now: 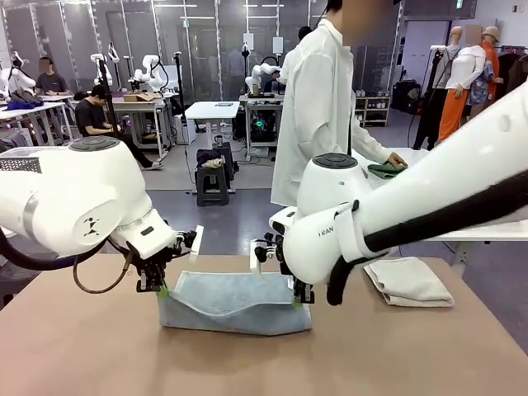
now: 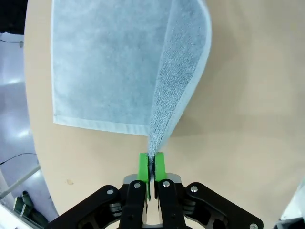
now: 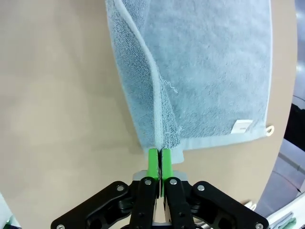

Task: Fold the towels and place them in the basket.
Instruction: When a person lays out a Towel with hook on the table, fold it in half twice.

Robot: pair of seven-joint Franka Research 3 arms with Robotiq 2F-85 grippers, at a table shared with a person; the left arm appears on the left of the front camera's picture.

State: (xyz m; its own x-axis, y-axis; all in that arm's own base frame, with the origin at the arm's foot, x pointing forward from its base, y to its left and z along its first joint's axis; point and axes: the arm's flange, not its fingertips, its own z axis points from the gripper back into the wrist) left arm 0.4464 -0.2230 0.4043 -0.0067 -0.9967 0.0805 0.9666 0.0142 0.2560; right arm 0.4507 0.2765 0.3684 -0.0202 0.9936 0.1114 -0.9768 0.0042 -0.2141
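At the worktop's middle, my left hand (image 1: 162,290) and right hand (image 1: 296,301) are each clamped on a corner of the blue-grey towel (image 1: 235,307), holding one edge raised so it can fold over the flat half. A beige towel (image 1: 408,280) lies folded near the right edge.

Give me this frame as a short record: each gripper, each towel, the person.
left gripper: shut on a corner of the pale blue towel
right gripper: shut on another corner of the same towel
pale blue towel: both held corners raised, the edge between them sagging, the rest lying flat on the table
beige towel: folded, lying on the table to the robot's right, apart from both grippers
green towel: on a farther surface, under the person's hand
stage: fold under way
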